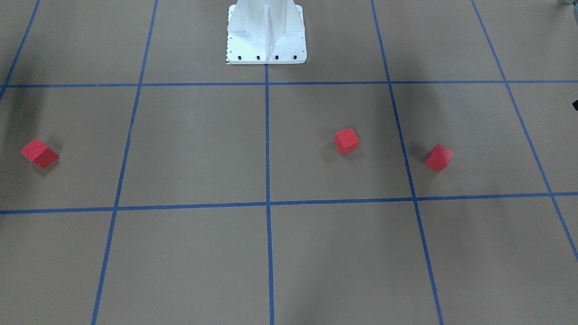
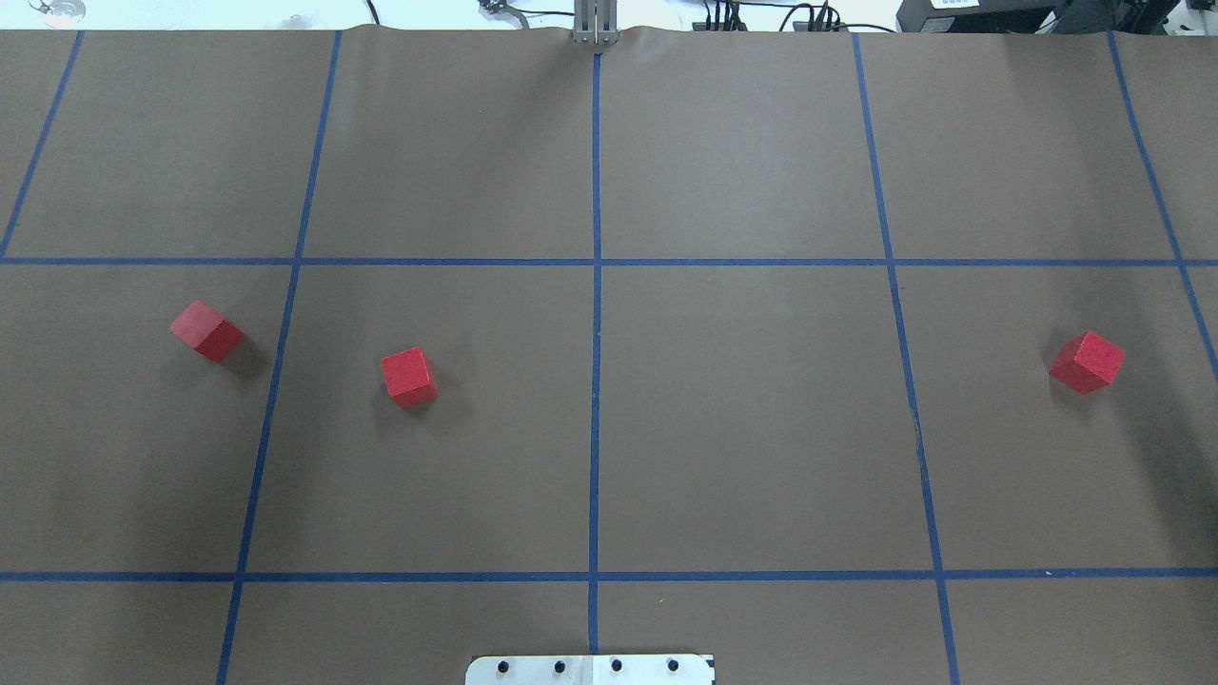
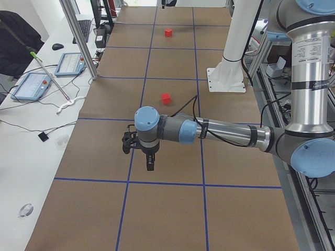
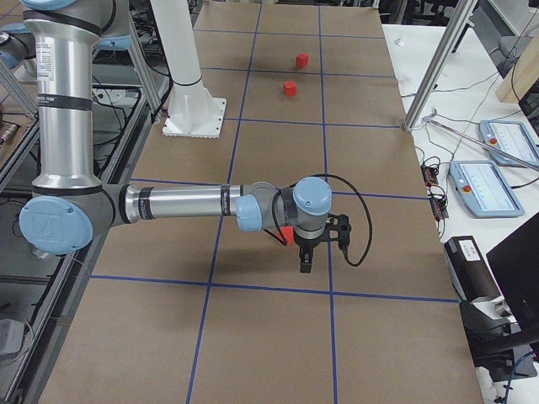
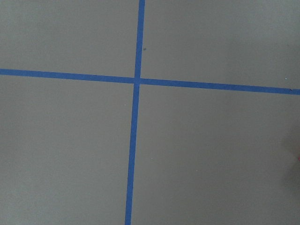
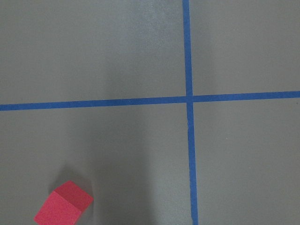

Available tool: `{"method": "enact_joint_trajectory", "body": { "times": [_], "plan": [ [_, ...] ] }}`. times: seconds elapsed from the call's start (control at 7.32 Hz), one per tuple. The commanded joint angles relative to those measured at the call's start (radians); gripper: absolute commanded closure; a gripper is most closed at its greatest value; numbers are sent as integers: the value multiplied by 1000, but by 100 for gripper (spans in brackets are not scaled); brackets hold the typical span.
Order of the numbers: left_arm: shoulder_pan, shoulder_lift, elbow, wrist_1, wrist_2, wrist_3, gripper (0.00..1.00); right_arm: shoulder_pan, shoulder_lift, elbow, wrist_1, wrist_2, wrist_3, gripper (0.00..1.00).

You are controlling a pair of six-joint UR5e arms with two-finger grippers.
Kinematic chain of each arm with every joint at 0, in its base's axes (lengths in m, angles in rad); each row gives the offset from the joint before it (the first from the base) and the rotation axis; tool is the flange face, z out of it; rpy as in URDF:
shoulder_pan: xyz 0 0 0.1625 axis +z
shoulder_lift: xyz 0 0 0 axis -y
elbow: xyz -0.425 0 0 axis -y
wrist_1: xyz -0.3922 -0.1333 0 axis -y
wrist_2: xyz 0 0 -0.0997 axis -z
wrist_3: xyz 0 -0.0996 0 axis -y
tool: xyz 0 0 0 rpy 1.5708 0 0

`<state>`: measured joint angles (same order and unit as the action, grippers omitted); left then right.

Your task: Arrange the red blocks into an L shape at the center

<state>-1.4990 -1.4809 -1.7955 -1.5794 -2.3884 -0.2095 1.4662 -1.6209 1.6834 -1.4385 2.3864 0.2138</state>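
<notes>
Seen from overhead, a brown matte paper table top (image 2: pixel 742 419) is marked into large squares by thin blue tape lines (image 2: pixel 890 262). On the robot's left, the side view shows the left arm's black two-finger gripper (image 3: pixel 149 163) hanging above the surface with its fingers pointing down; how far apart they stand cannot be told. Three small matte bright-red cubes lie well apart, all away from the centre (image 2: pixel 595 419). The leftmost red cube (image 2: pixel 206 330) sits in the outer left square, near the tape line on its right. The middle red cube (image 2: pixel 409 378) sits one square inward, left of the central tape line. A white metal base plate (image 2: pixel 590 669) shows at the near edge. The rightmost red cube (image 2: pixel 1087 362) sits in the outer right square. The right arm's black gripper (image 4: pixel 305 259) hangs near that cube, finger spread not discernible.
</notes>
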Motion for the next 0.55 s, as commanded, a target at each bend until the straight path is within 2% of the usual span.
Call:
{"method": "enact_joint_trajectory", "body": {
  "times": [0.0,0.27,0.41],
  "plan": [
    [0,-1,4,-2,0,-5,0,-85,-11,-2,96,2,3,0],
    [0,1,1,-2,0,-5,0,-133,-14,-2,128,31,22,0],
    [0,1,1,-2,0,-5,0,-170,-14,-4,132,17,121,0]
  ]
}}
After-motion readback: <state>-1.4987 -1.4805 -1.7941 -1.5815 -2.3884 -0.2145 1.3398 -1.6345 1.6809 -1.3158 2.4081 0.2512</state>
